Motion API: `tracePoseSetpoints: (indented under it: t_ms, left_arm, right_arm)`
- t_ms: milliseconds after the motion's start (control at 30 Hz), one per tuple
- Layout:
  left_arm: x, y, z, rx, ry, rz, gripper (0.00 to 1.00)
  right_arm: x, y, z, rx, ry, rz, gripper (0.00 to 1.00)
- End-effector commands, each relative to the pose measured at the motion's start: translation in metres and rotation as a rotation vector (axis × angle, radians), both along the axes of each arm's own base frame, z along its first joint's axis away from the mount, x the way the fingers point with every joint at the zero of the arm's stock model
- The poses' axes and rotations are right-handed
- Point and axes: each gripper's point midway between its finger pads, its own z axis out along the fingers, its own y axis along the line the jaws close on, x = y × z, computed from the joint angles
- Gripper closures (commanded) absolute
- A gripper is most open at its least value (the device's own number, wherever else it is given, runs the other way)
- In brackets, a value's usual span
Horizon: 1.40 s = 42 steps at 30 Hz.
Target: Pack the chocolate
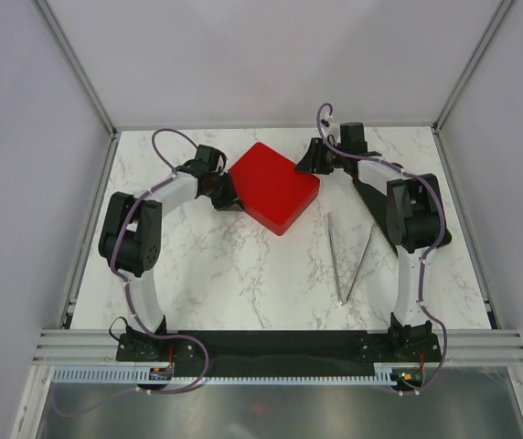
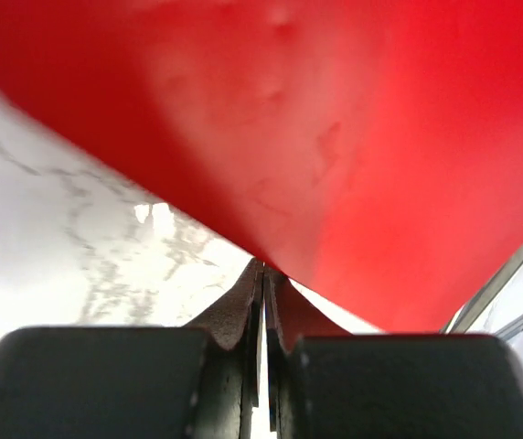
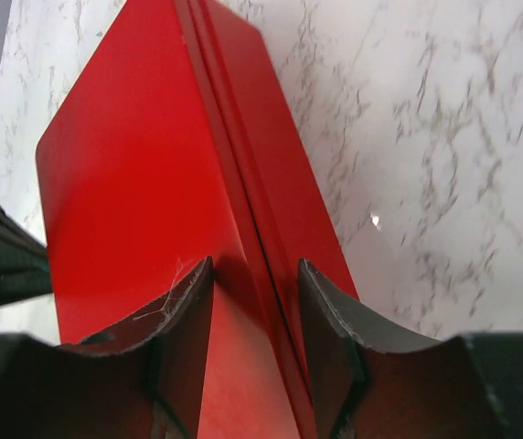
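1. Red box (image 1: 275, 187), lid on, lying cornerwise at upper centre of the overhead frame on the marble table (image 1: 243, 274). Flanked from both sides, probably to steady it while the lid is dealt with.
2. Left gripper (image 2: 263, 274) clenched at the box's left corner, tips pressed together right at the red edge, lower middle of its wrist frame. Likely nipping or bracing that edge; impossible to tell whether any lip is truly caught.
3. Right gripper (image 3: 255, 270) released, set astride the seam between lid and base at bottom centre of its frame. Seemingly lined up to grip there.
4. Metal tongs (image 1: 348, 261) lying unused right of centre, well apart from the box.
5. No chocolate visible in any view; presumably shut inside the box, or out of frame. Left wrist frame mostly blurred red, little else readable.
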Motion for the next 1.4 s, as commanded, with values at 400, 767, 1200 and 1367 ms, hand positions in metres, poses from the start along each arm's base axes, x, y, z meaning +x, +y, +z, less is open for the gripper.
tracePoseSetpoints:
  t_ms: [400, 767, 1200, 1367]
  left_arm:
    - [0.037, 0.029, 0.056, -0.037, -0.124, 0.104, 0.92]
    - [0.041, -0.001, 0.040, -0.162, -0.093, 0.072, 0.94]
    - [0.027, 0.003, 0.025, -0.104, -0.054, 0.088, 0.94]
    - [0.025, -0.004, 0.050, -0.141, -0.095, 0.067, 0.93]
  right_arm:
    - [-0.021, -0.006, -0.008, -0.020, 0.121, -0.107, 0.51]
    - [-0.057, -0.010, -0.060, 0.013, 0.230, -0.134, 0.70]
    - [-0.086, -0.017, -0.100, 0.027, 0.336, -0.156, 0.89]
    - [-0.038, -0.029, -0.048, 0.038, 0.213, -0.180, 0.69]
